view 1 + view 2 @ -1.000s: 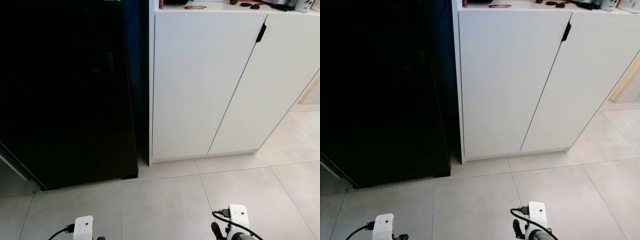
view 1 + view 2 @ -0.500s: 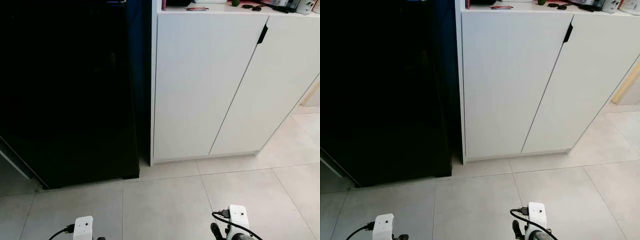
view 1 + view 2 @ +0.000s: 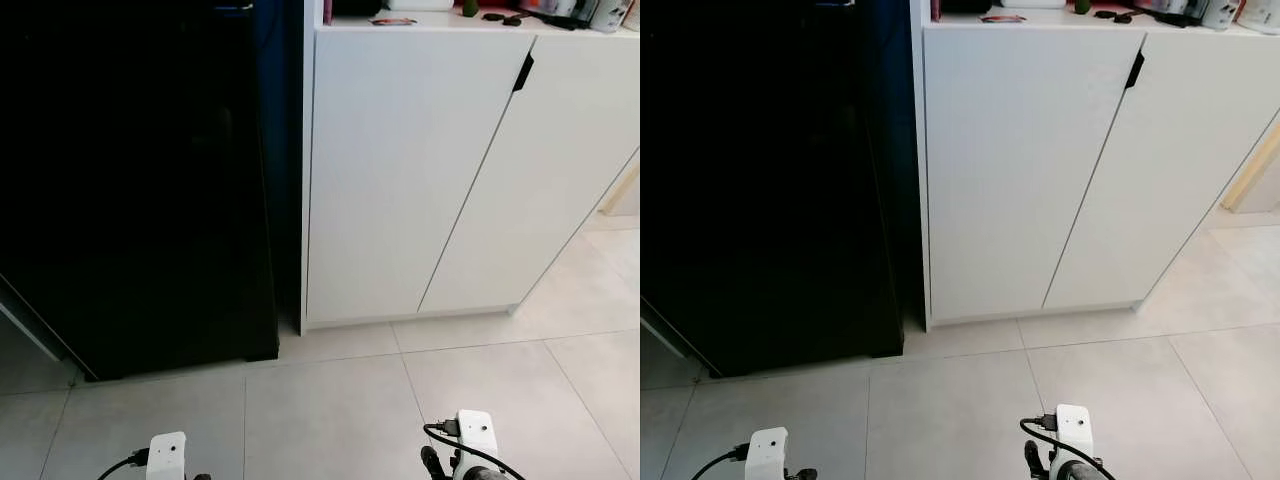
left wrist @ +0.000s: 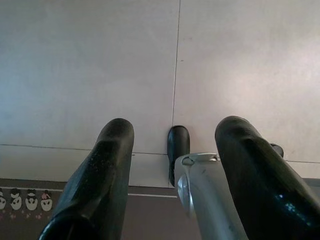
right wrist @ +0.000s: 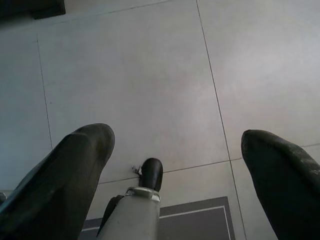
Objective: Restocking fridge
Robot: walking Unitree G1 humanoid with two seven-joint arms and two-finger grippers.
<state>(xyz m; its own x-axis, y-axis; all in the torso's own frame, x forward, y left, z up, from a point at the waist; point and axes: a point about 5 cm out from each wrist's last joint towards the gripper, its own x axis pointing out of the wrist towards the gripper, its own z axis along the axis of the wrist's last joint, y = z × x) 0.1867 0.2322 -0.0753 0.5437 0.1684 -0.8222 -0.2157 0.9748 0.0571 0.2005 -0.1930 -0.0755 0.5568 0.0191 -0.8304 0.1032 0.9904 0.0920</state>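
A tall black fridge (image 3: 130, 190) stands at the left with its door closed. Both arms hang low at my sides, their white wrist modules at the bottom edge of the eye views. In the left wrist view my left gripper (image 4: 172, 142) points down at the tiled floor, open, with nothing between its black fingers (image 4: 107, 165). In the right wrist view my right gripper (image 5: 177, 150) is also open over the tiles, its fingers (image 5: 75, 165) wide apart and empty.
A white two-door cabinet (image 3: 440, 170) stands right of the fridge, with small items on its counter (image 3: 470, 12). Light floor tiles (image 3: 330, 410) stretch in front. A grey mat edge (image 5: 200, 220) and the robot's feet lie below the grippers.
The camera has tilted slightly, so the cabinet top sits a little lower in the picture and more counter items show. Both arms hang as before.
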